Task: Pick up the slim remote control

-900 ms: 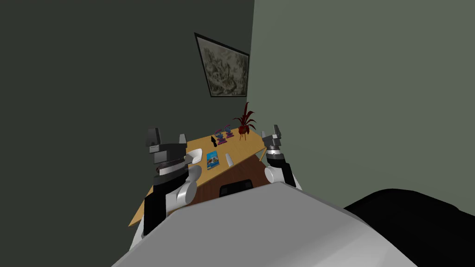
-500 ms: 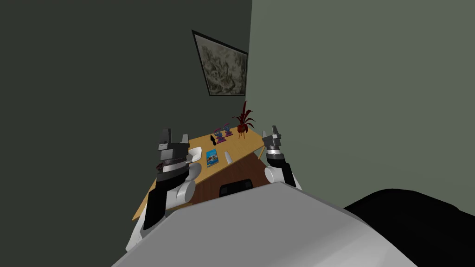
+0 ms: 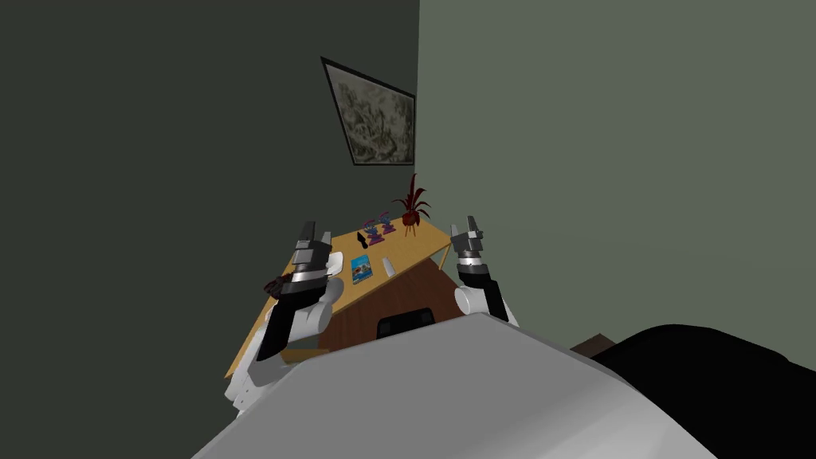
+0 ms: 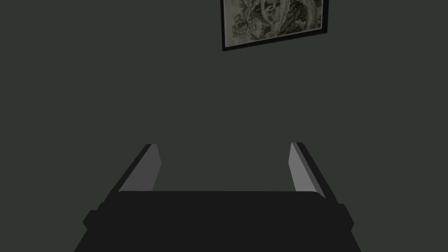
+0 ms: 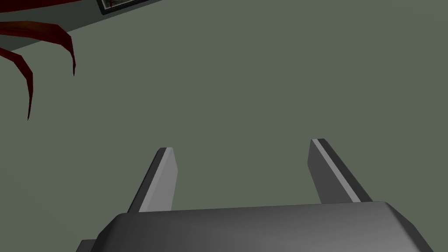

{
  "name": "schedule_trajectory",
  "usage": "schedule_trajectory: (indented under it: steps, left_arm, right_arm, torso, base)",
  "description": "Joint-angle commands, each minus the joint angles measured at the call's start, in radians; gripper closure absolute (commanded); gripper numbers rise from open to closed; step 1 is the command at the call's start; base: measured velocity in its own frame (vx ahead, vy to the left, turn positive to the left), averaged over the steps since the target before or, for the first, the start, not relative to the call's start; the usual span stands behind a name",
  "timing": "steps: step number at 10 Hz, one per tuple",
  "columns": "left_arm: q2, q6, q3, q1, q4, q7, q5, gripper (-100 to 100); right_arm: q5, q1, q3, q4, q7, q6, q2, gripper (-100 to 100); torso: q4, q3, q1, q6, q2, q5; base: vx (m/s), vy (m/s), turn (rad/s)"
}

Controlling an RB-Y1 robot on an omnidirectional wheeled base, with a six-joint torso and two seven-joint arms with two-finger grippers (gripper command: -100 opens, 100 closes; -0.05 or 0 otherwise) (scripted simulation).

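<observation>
The slim remote [image 3: 388, 267] is a thin light grey bar lying on the wooden table [image 3: 416, 244], just right of a blue book [image 3: 361, 269]. My left gripper [image 3: 315, 233] is raised over the table's left part, left of the book and remote, fingers pointing up and away. In the left wrist view the left gripper [image 4: 224, 145] stands open with nothing between its fingers. My right gripper [image 3: 467, 227] is held up beside the table's right corner. The right wrist view shows the right gripper [image 5: 241, 145] open and empty too.
A white object [image 3: 335, 261] lies beside the left hand. Further back on the table stand a black object [image 3: 362, 239], two purple figures [image 3: 378, 226] and a red plant [image 3: 411, 209]. The table fills a corner between two walls. A dark part of my own base shows below its near edge.
My left arm has swung right and further in over the table, and its hand has turned to face up and away. The head view has shifted slightly. The right arm has stayed put.
</observation>
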Motion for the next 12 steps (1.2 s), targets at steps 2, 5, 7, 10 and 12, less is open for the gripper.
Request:
schedule_trajectory:
  steps: [2, 5, 7, 10, 12]
  left_arm:
    - [0.054, 0.082, 0.036, -0.076, 0.072, -0.008, -0.009, -100]
    - [0.074, 0.126, 0.051, -0.109, 0.123, -0.013, -0.012, -100]
    - [0.074, 0.126, 0.051, -0.109, 0.123, -0.013, -0.012, -100]
    - [0.074, 0.126, 0.051, -0.109, 0.123, -0.013, -0.012, -100]
    - [0.074, 0.126, 0.051, -0.109, 0.123, -0.013, -0.012, -100]
  right_arm:
    - [0.0, 0.0, 0.0, 0.0, 0.0, 0.0, 0.0, 0]
    - [0.0, 0.0, 0.0, 0.0, 0.0, 0.0, 0.0, 0]
    - [0.0, 0.0, 0.0, 0.0, 0.0, 0.0, 0.0, 0]
    - [0.0, 0.0, 0.0, 0.0, 0.0, 0.0, 0.0, 0]
    - [0.0, 0.0, 0.0, 0.0, 0.0, 0.0, 0.0, 0]
  torso:
    - [0.0, -0.001, 0.001, 0.0, -0.003, 0.0]
    - [-0.002, -0.004, 0.0, 0.0, -0.007, 0.0]
    - [-0.001, -0.004, 0.0, -0.001, -0.007, 0.0]
    - [-0.001, -0.004, -0.001, 0.0, -0.007, 0.0]
    - [-0.001, -0.004, 0.0, -0.001, -0.007, 0.0]
  base:
    - [-0.014, -0.002, -0.041]
    - [0.006, -0.008, -0.023]
    - [-0.004, 0.005, 0.015]
    - [0.007, -0.009, -0.026]
    - [0.0, 0.0, 0.0]
